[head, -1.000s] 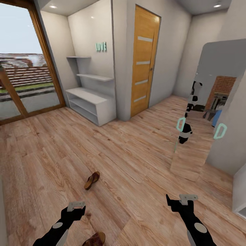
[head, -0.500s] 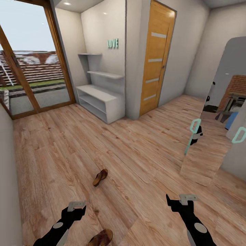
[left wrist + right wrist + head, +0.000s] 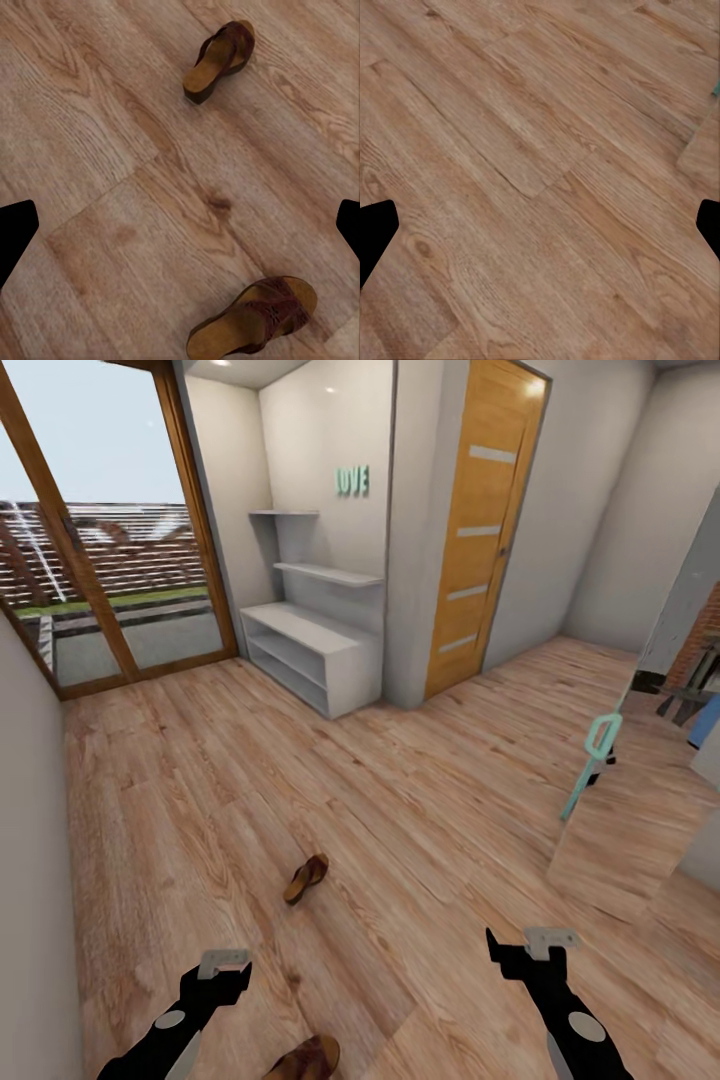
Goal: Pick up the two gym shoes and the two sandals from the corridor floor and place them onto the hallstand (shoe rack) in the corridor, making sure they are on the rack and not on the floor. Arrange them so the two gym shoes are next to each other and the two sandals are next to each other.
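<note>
Two brown sandals lie apart on the corridor floor. One sandal rests ahead of my left gripper, and the other sandal lies close in beside my left arm. The left wrist view shows both, one sandal farther off and one sandal nearer, with the open gripper hanging above bare planks between them. My right gripper is open over bare floor. The pale grey hallstand stands against the far wall, its shelves bare. The gym shoes are out of view.
A glass sliding door fills the far left, and a plain wall runs close along my left. An orange door stands to the right of the hallstand. A leaning mirror stands at the right.
The whole view has swung, so the hallstand, door and sandals sit further right in the picture. Both arms hold the same pose.
</note>
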Tool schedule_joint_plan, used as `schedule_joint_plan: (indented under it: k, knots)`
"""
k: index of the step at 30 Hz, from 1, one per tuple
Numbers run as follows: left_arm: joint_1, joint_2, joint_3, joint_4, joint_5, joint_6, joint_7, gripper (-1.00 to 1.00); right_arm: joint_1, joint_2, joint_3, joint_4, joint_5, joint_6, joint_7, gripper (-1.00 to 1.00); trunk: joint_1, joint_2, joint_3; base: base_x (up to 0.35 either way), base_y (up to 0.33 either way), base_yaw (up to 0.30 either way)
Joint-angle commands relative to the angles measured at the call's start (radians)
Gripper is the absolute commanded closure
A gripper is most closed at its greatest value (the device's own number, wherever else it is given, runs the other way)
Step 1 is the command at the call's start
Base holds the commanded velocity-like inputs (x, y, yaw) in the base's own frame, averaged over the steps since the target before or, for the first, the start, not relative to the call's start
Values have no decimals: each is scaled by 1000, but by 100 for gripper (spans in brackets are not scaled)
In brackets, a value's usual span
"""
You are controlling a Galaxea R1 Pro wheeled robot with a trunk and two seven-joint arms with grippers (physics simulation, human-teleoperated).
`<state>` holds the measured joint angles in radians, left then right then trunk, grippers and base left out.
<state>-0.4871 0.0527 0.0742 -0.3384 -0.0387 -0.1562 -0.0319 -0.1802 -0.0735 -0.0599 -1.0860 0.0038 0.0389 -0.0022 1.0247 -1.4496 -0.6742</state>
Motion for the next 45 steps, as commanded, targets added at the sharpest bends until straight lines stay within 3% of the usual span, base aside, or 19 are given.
schedule_joint_plan:
  k: [1, 36, 45]
  knots:
    - [-1, -1, 6, 1, -4, -3, -3, -100, 0, 0, 1, -1, 1, 4, 0, -100, 0, 0, -1, 161, 0, 14]
    - [-1, 0, -12, 0, -3, -4, -5, -100, 1, 0, -1, -6, 5, 5, 1, -100, 0, 0, -1, 17, 0, 2]
    - [-1, 4, -13, 2, -4, -4, -7, -100, 0, 0, -1, -6, 5, 7, 1, -100, 35, -63, -30, 0, 0, 0]
